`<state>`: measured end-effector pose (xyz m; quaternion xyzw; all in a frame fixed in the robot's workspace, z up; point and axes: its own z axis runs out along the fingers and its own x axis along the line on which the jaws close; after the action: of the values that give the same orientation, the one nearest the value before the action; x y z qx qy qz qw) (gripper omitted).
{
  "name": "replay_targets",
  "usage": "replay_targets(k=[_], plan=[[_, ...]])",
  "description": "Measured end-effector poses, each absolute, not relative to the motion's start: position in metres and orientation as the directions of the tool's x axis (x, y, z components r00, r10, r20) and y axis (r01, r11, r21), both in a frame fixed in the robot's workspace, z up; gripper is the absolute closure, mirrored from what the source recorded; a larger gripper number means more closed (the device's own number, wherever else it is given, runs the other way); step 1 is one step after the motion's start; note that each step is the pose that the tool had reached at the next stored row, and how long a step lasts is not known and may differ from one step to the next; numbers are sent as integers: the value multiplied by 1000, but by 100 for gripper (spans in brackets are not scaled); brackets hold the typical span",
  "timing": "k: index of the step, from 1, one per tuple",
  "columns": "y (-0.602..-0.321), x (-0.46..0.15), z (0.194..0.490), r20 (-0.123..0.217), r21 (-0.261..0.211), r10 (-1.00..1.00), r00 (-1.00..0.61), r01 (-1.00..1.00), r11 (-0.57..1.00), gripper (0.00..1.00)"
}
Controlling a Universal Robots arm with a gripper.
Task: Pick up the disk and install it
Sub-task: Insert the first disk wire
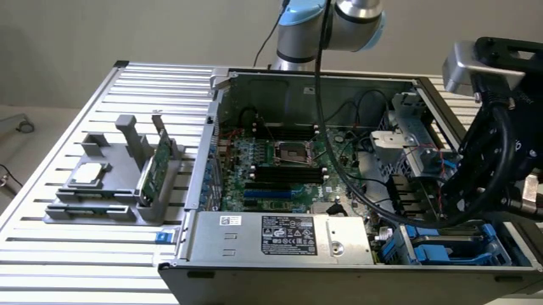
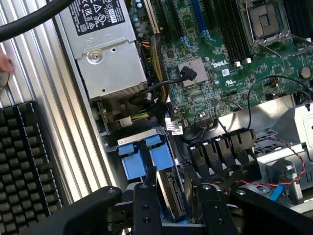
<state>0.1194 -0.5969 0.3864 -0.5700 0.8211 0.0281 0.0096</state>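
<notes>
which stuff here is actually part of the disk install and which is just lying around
Job in hand:
- disk
- gripper, right at the disk
- open computer case

Lying about:
- chip
- green card
- grey holder carrying both

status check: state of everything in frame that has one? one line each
dark computer case, lying on its side, panel off, open
silver-grey metal disk with blue plastic rails, on edge at the drive bay inside the case
hand, down at the disk; grip unclear
thin green circuit card, standing on edge in the grey fixture, outside the case
small square silver chip, lying flat on that fixture
</notes>
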Motion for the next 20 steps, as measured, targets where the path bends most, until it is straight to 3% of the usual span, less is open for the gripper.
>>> replay_targets(k=[20], plan=[[-597,119,383,-48,35,-750,-660,-751,659,64]])
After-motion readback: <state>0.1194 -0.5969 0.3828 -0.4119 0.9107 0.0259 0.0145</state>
